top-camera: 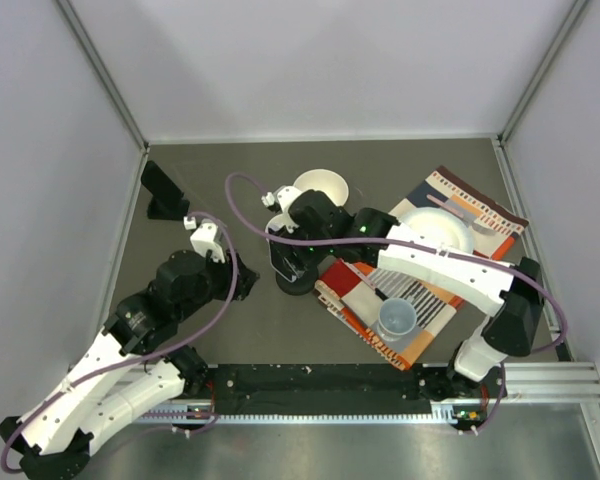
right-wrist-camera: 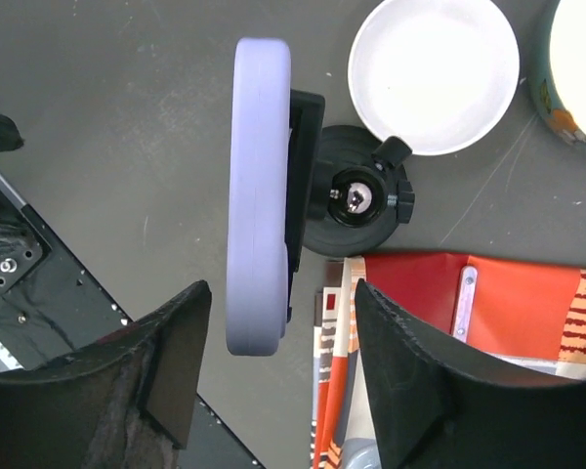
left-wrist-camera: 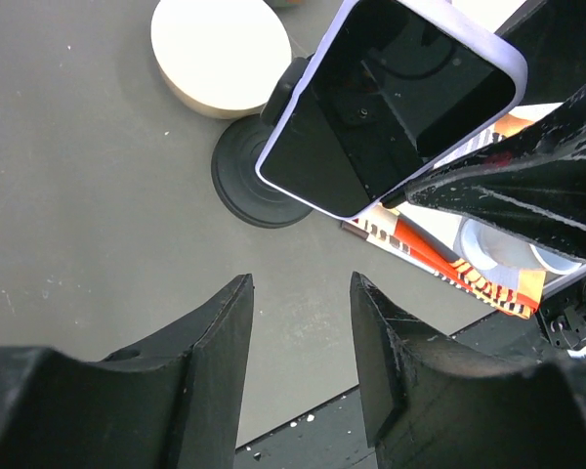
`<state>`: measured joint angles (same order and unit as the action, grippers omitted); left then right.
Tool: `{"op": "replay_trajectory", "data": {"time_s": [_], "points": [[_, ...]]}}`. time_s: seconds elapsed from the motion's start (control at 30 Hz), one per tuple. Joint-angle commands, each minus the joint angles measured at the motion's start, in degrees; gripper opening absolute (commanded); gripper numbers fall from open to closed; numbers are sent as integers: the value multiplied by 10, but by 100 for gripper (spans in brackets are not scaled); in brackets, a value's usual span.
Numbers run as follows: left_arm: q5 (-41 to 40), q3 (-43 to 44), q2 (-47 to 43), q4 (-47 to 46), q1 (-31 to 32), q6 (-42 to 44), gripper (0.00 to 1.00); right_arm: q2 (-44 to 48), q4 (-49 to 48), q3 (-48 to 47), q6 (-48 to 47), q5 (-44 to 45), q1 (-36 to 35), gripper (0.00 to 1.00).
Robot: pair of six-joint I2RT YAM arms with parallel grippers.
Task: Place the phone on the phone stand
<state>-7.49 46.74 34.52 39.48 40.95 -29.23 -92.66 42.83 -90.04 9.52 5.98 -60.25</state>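
The phone (left-wrist-camera: 391, 107), dark screen in a lavender case, leans tilted on the black phone stand (left-wrist-camera: 259, 181) with its round base on the grey table. In the right wrist view the phone (right-wrist-camera: 259, 195) shows edge-on against the stand (right-wrist-camera: 356, 200). My right gripper (right-wrist-camera: 280, 293) is open; its fingers straddle the phone's end with gaps on both sides. In the top view it (top-camera: 302, 232) hovers over the stand (top-camera: 295, 282). My left gripper (left-wrist-camera: 301, 278) is open and empty, high over bare table, left of the stand.
A white bowl (top-camera: 322, 185) sits just behind the stand. A striped placemat (top-camera: 450, 290) to the right carries a white plate (top-camera: 435, 228) and a grey cup (top-camera: 397, 320). A black object (top-camera: 163, 190) stands at the far left.
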Motion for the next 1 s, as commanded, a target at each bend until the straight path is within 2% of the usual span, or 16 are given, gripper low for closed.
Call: {"op": "replay_trajectory", "data": {"time_s": [0.0, 0.17, 0.53, 0.7, 0.73, 0.77, 0.83, 0.97], "points": [[-3, 0, -9, -38, -3, 15, 50, 54, -87, 43, 13, -25, 6, 63], [-6, 2, -18, -34, -5, 16, 52, 72, -173, 116, 50, -30, 6, 64], [4, 9, -18, -30, -7, 15, 53, 64, -241, 159, 47, -20, 7, 45], [17, 11, -18, -34, -7, 17, 56, 65, -260, 172, 34, -19, 14, 26], [22, 12, -19, -34, -7, 18, 57, 69, -266, 176, 32, -25, 16, 20], [26, 11, -21, -34, -7, 20, 57, 78, -273, 181, 29, -32, 18, 10], [33, 11, -24, -37, -7, 23, 59, 88, -299, 202, 17, -57, 26, 0], [66, 12, -32, -49, -8, 37, 65, 112, -341, 231, -30, -187, 41, 0]]}}
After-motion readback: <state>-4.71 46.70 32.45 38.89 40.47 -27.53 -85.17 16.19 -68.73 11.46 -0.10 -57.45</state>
